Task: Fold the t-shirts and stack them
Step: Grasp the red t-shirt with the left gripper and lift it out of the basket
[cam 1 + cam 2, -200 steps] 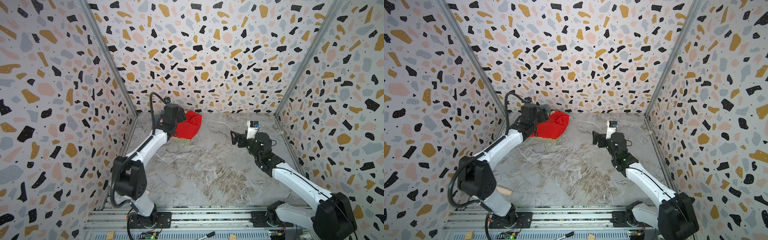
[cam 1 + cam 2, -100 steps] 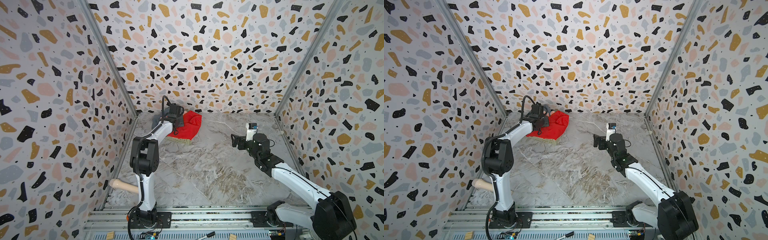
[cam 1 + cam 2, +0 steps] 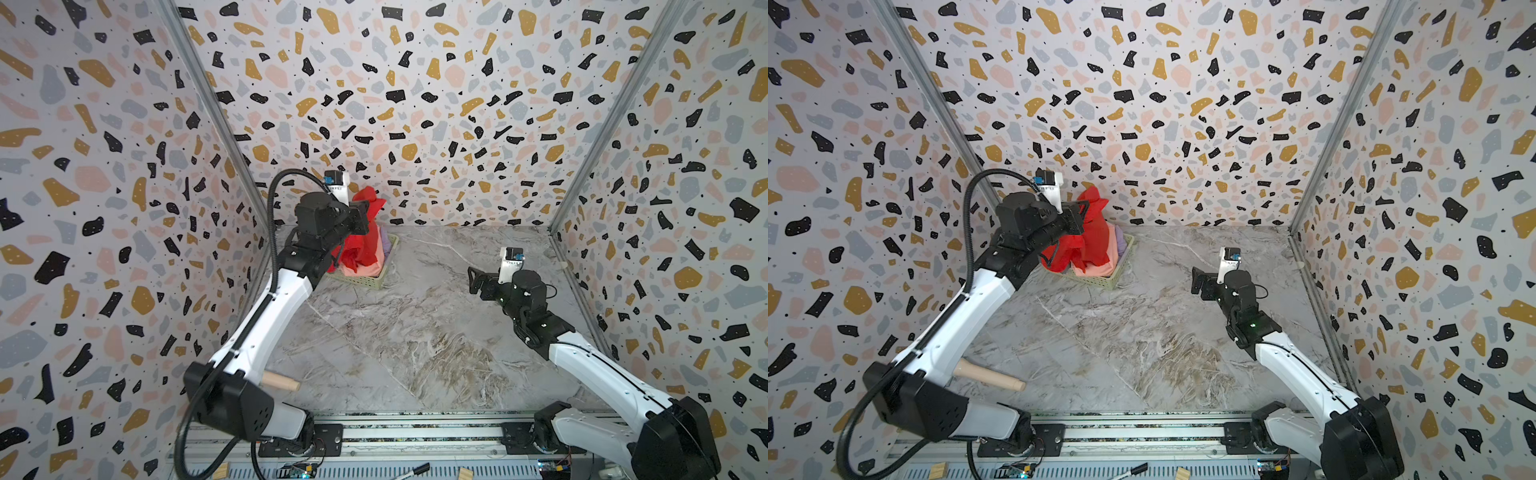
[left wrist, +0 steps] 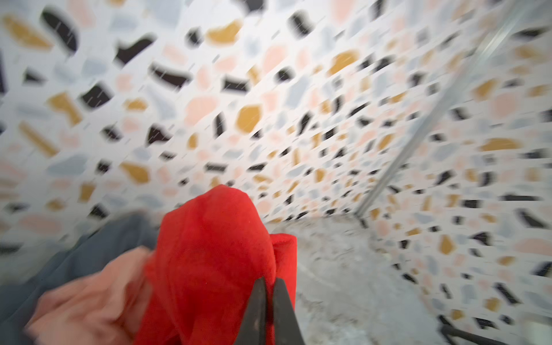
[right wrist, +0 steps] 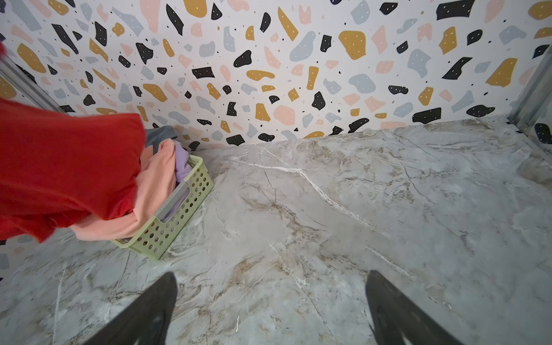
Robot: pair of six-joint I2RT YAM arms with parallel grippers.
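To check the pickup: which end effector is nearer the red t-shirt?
Left. The left end effector is shut on the red t-shirt above the basket; the right end effector hangs open over the table, apart.

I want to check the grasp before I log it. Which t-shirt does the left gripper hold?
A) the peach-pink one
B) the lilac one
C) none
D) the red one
D: the left gripper is shut on the red t-shirt, which hangs down to the basket.

Bright, even, soft light with faint shadows; the left wrist view is motion-blurred, the others sharp.
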